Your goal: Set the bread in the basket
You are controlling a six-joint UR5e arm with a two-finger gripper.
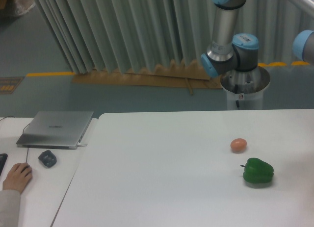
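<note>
Neither gripper nor bread shows; both lie beyond the frame's edge, so its state cannot be told. On the worktop, an egg sits at eleven o'clock from a green pepper.
</note>
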